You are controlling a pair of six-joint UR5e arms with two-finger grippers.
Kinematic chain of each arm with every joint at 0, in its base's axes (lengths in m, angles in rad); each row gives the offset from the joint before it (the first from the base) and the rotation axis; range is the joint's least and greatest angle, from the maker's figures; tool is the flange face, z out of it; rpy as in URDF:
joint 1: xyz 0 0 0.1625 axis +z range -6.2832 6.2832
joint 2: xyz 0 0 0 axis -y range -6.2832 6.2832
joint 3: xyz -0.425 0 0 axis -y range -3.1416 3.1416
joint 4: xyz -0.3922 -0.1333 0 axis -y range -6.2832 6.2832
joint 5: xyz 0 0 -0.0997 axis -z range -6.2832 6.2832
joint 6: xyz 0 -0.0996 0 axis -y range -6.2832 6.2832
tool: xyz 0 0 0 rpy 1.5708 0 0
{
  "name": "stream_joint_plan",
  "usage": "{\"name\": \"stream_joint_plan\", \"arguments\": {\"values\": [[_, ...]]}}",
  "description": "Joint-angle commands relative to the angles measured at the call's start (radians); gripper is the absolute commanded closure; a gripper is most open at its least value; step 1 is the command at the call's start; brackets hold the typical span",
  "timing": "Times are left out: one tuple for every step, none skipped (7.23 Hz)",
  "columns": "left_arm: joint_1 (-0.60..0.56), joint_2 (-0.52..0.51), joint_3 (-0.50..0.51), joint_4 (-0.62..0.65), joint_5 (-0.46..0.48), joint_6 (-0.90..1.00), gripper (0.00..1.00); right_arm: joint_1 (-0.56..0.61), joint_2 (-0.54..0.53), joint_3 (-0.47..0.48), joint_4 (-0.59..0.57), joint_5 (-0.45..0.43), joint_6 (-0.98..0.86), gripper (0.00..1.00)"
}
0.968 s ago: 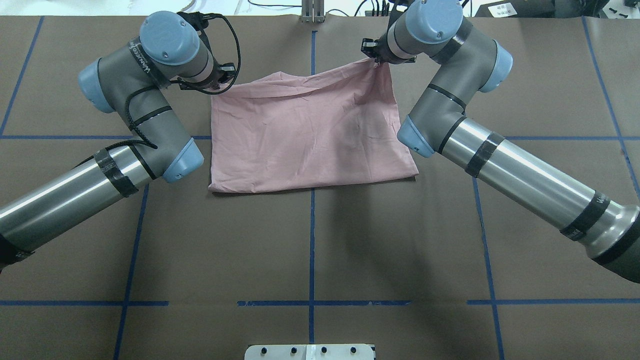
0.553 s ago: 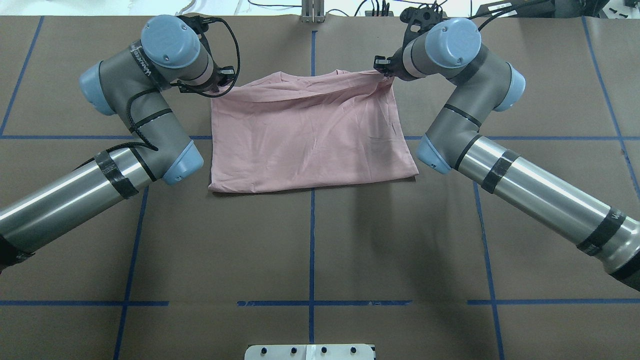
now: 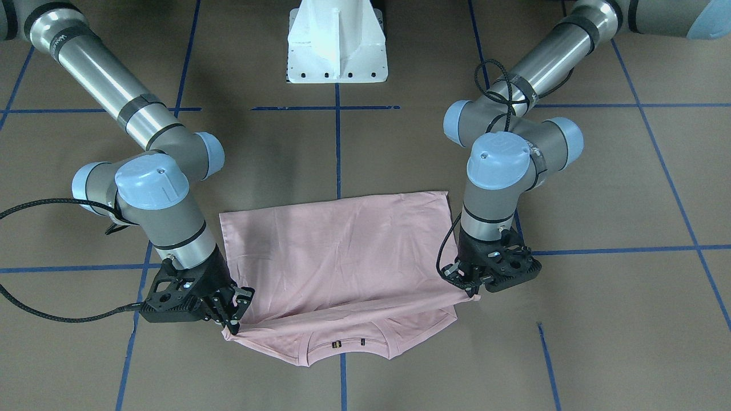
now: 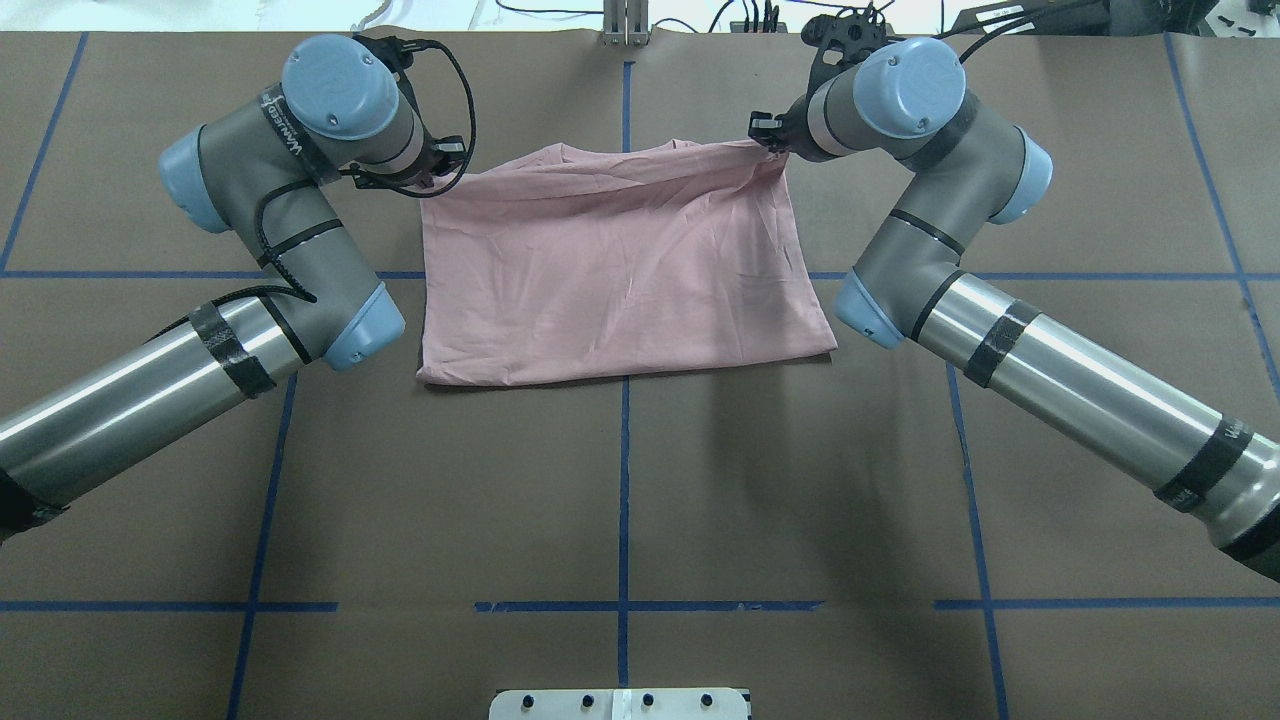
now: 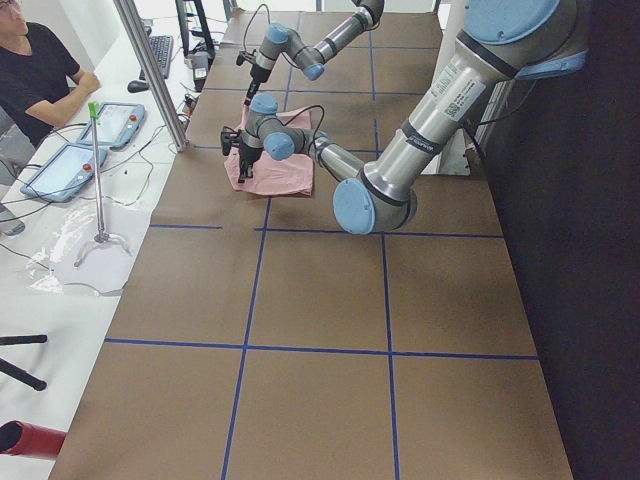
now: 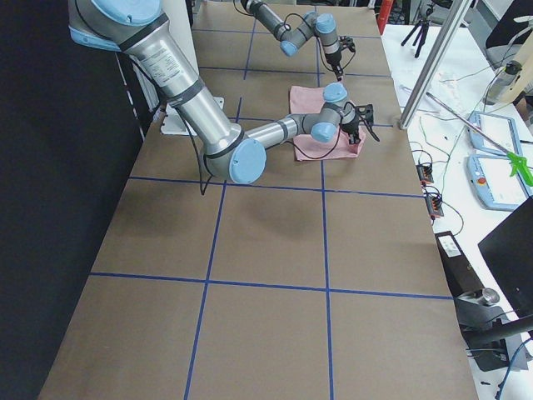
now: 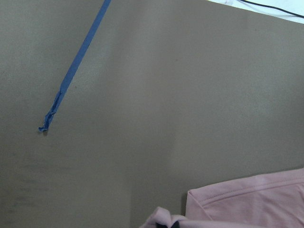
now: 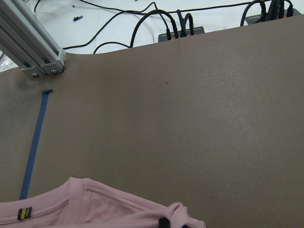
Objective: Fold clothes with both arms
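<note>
Okay, front view: right gripper (image 3: 231,326) and left gripper (image 3: 472,292) each pinch a corner of the T-shirt (image 3: 342,257), soft creased pink knit on the matte brown table (image 3: 599,319). Overhead: roughly rectangular, far edge bunched. Wrist views: grip mostly cropped, probably clamped.

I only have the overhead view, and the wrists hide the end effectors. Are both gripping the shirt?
Observer: Yes. The front-facing view shows the left end effector and the right end effector each pinching a corner of the shirt.
Operator: Which layer do they hold?
Observer: The top layer; the collar sticks out past its edge.
Operator: Anything marking the collar?
Observer: A small label inside it, seen from the front and by the right wrist camera.
</note>
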Motion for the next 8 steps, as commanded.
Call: {"name": "stream_joint_plan", "arguments": {"values": [[0.003,0.004,-0.004,-0.003,0.003,-0.003,0.0,-0.005,-0.018,-0.004,0.0,-0.016,-0.03,0.0],[0.003,0.004,-0.004,-0.001,0.003,-0.002,0.0,-0.002,-0.026,0.005,0.002,-0.015,-0.068,0.0],[0.003,0.005,-0.007,-0.001,0.003,-0.002,0.0,-0.004,-0.038,0.021,0.0,-0.006,-0.073,0.0],[0.003,0.005,-0.016,0.0,0.003,0.0,0.0,-0.004,-0.072,0.083,-0.012,0.019,-0.07,0.0],[0.003,0.016,-0.038,0.003,0.003,0.0,0.0,-0.001,-0.083,0.14,-0.07,0.125,-0.058,0.0],[0.003,0.045,-0.111,0.008,-0.002,0.0,0.0,-0.002,-0.115,0.232,-0.178,0.158,-0.056,0.0],[0.003,0.061,-0.16,0.013,-0.003,-0.003,0.0,-0.036,-0.158,0.345,-0.328,0.159,-0.051,0.0],[0.005,0.061,-0.18,0.028,-0.003,-0.009,0.0,-0.069,-0.199,0.437,-0.431,0.157,0.002,0.0]]}}
